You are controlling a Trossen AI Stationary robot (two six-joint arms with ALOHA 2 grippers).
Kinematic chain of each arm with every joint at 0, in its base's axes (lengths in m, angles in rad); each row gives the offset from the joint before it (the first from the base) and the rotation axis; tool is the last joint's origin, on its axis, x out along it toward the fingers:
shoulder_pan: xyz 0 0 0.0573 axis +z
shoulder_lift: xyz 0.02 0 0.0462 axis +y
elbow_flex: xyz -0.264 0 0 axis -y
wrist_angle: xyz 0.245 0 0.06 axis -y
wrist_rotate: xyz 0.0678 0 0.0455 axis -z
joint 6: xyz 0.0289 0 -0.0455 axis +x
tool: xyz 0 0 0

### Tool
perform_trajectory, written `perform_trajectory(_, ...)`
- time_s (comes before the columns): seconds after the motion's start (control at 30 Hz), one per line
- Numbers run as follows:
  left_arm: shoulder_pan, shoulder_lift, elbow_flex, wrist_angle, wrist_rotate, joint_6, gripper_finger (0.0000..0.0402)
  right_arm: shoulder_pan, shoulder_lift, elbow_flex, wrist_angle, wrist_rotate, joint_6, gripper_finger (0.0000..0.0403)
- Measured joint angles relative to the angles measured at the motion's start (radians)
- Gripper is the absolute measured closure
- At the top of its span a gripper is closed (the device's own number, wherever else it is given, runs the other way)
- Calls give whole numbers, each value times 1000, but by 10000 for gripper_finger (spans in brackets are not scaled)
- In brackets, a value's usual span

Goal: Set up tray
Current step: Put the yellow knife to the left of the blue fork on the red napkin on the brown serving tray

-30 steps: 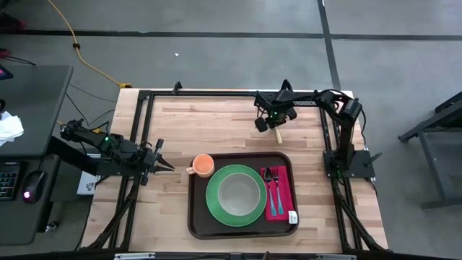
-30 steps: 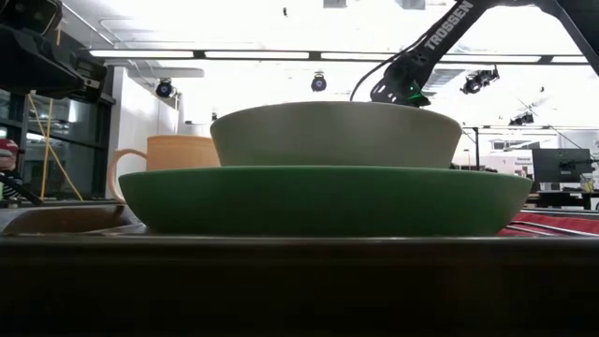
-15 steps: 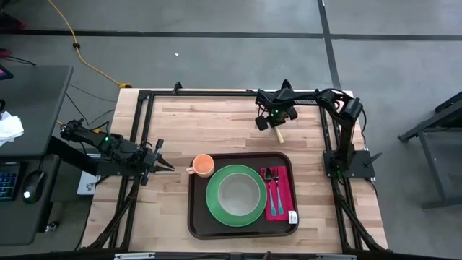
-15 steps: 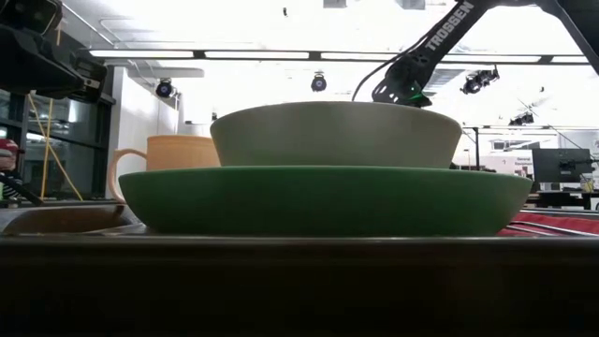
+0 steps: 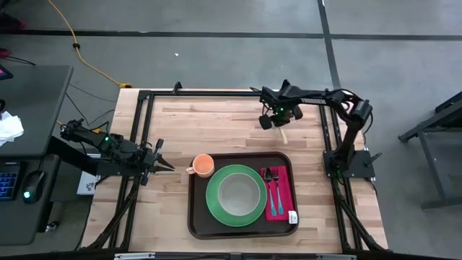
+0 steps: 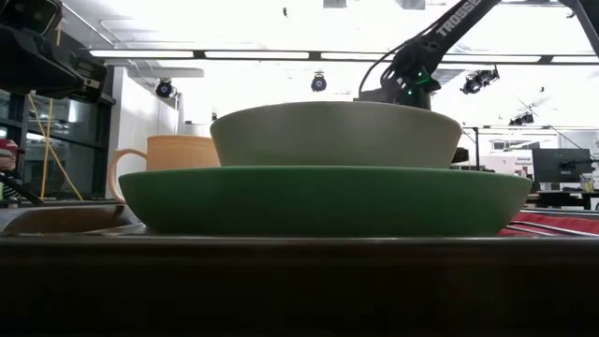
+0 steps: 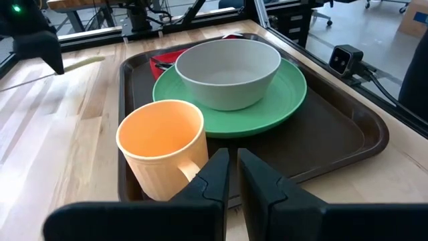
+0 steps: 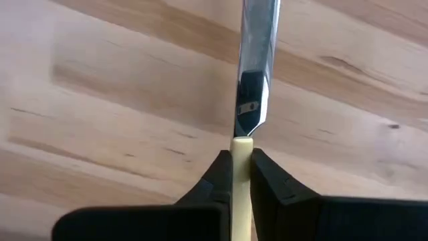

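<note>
The dark brown tray [image 5: 196, 220] lies near the table's front middle. On it are a green plate [image 5: 216, 209] with a grey bowl [image 5: 240, 193], an orange cup [image 5: 203, 165] and a red napkin [image 5: 280, 206] carrying a fork and spoon. My right gripper [image 5: 278, 121] hangs over the far right of the table, pointing down, shut on a knife [image 8: 257, 60] that has a cream handle and a steel blade. My left gripper [image 7: 233, 175] waits slightly open just left of the cup. My right gripper pinches the knife's cream handle [image 8: 241, 157] between its two fingers, close to where the blade starts. The fingers come from above, pointing down, across the knife. The blade [image 8: 257, 40] sticks out past the fingers over the wood, and the knife looks lifted clear of the table.
Bare wood [image 5: 209, 119] spreads across the far half of the table, left of the right gripper. A black frame [image 5: 144, 97] runs round the tabletop. In the low view the bowl [image 6: 337, 136] and plate [image 6: 323, 201] hide the table behind them.
My right gripper has risen and drifted a little toward the table's right edge, and the knife's pale handle has gone with it. The left arm has kept still.
</note>
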Motion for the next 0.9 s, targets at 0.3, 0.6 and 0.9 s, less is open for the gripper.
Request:
perform_trajectory(0.3, 0, 0, 0, 0, 0, 6, 339, 54, -25, 2, -100, 14, 43, 381)
perform_trajectory(0.6, 0, 0, 0, -3, 0, 7, 339, 140, -26, 3, -194, 16, 122, 380)
perform_trajectory(0.9, 0, 0, 0, -11, 0, 7, 339, 217, -50, 4, -255, 9, 207, 378)
